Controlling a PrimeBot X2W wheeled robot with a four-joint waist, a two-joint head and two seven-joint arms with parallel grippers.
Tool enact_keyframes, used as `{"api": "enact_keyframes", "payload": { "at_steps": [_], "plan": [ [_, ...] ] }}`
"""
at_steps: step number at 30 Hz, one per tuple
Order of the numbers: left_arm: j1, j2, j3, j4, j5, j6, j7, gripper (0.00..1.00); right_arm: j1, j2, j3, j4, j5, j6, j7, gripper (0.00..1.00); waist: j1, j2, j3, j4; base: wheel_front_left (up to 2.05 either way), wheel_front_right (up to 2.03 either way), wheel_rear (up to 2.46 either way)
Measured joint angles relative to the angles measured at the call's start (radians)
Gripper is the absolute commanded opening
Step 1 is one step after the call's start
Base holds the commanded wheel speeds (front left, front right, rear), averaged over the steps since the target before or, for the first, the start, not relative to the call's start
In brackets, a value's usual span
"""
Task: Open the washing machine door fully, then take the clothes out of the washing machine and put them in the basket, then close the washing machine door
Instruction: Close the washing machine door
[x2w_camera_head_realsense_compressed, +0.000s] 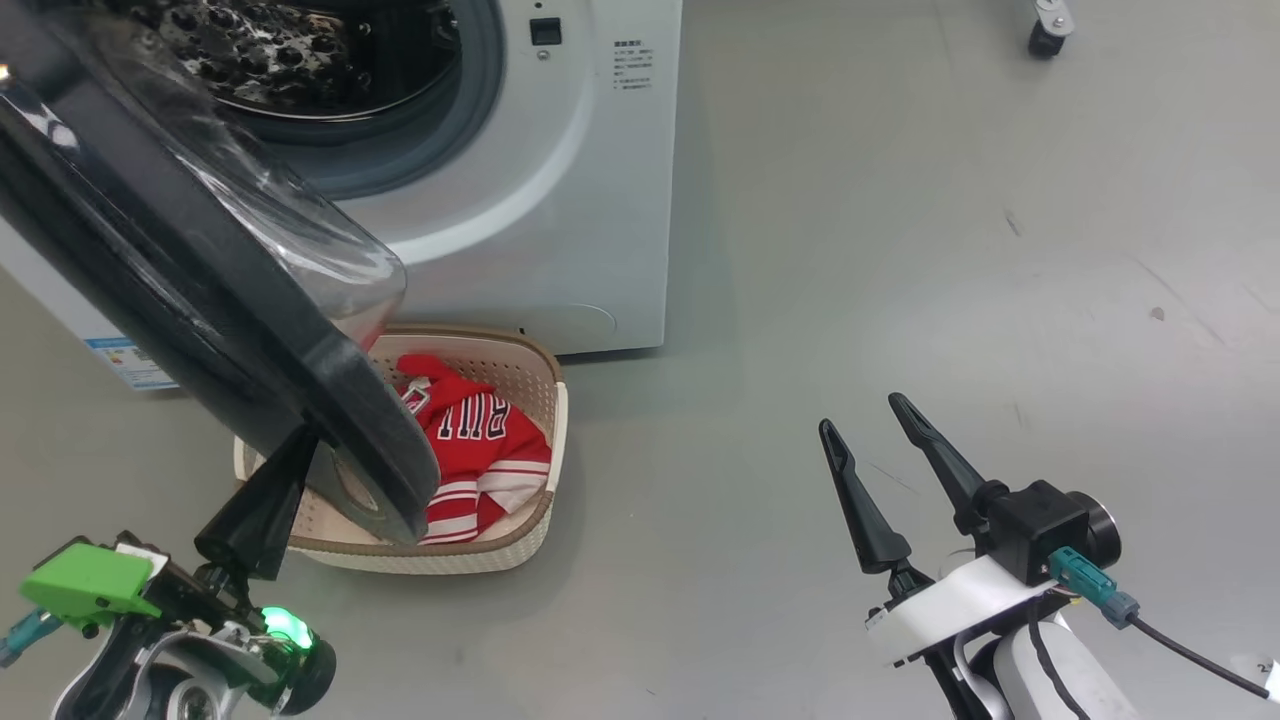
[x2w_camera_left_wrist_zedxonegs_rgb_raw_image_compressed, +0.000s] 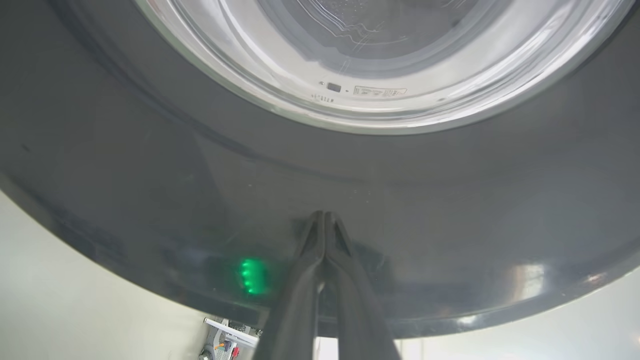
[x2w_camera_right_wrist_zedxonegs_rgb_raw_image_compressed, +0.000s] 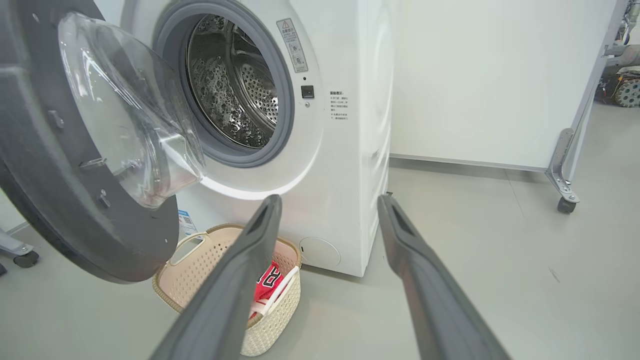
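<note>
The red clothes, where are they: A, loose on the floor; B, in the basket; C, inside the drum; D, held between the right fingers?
B: the red clothes lie in the basket on the floor before the washing machine.

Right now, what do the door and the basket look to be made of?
The washing machine door: rim probably glossy dark plastic, mirroring a green light; centre bowl clear, glass or plastic. The basket: matte cream plastic, judging by moulded perforations, brown woven-look rim.
</note>
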Motion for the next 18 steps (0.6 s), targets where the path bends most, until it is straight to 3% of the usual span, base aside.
{"api": "enact_keyframes", "payload": {
  "at_steps": [18],
  "plan": [
    [-0.136, -0.002, 0.031, 0.068, -0.009, 0.0, -0.175, 0.0, -0.024, 0.002, -0.017, -0.006, 0.008, 0.0, 0.0, 1.0, 0.0, 0.0, 0.051, -0.195, 0.0, 0.0, 0.0]
  ]
}}
